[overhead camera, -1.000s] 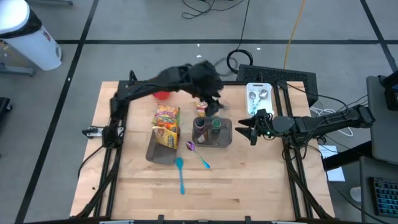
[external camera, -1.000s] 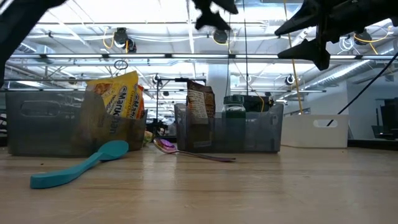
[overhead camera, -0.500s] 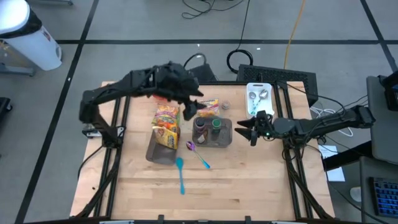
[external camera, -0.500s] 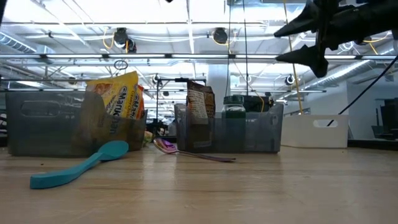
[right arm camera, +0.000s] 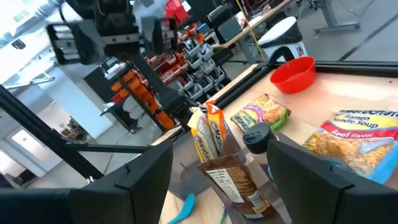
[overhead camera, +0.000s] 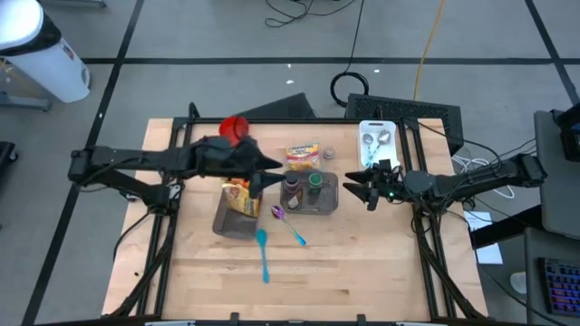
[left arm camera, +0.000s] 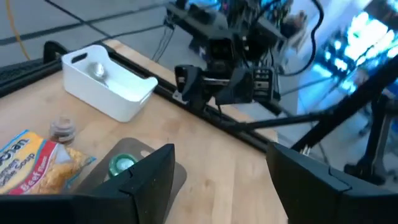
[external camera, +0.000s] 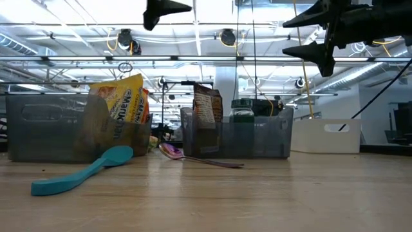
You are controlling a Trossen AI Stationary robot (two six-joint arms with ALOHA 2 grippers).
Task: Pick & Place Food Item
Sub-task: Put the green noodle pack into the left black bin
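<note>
The light wooden table point(overhead camera: 362, 272) carries two smoked translucent plastic bins. The left-hand bin point(overhead camera: 234, 220) holds an upright yellow noodle packet point(overhead camera: 241, 195). The right-hand bin point(overhead camera: 313, 192) holds a brown pouch point(external camera: 207, 109) and a green-lidded jar point(overhead camera: 315, 180).

The task's likely item, a flat yellow ramen soup packet point(overhead camera: 302, 156), lies on the table just behind the right-hand bin, near a red bowl point(overhead camera: 234, 128) and a white tray of metal spoons point(overhead camera: 377, 141).

The left gripper point(overhead camera: 268, 167) hangs above the gap between the two bins, jaws spread wide and empty. The right gripper point(overhead camera: 355, 186) waits beside the right-hand bin, also wide and empty.

Judged procedure for the step in hand:
1. Draw the left gripper back to the left, away from the ramen soup packet.
2. Stay high; clear the bin wall.
3. Close only when both fingers straddle the packet, since the film will likely slip.

A teal plastic spoon point(overhead camera: 263, 254) and a purple spoon point(overhead camera: 288, 224) lie nearer the front, well apart from the gripper's path.
</note>
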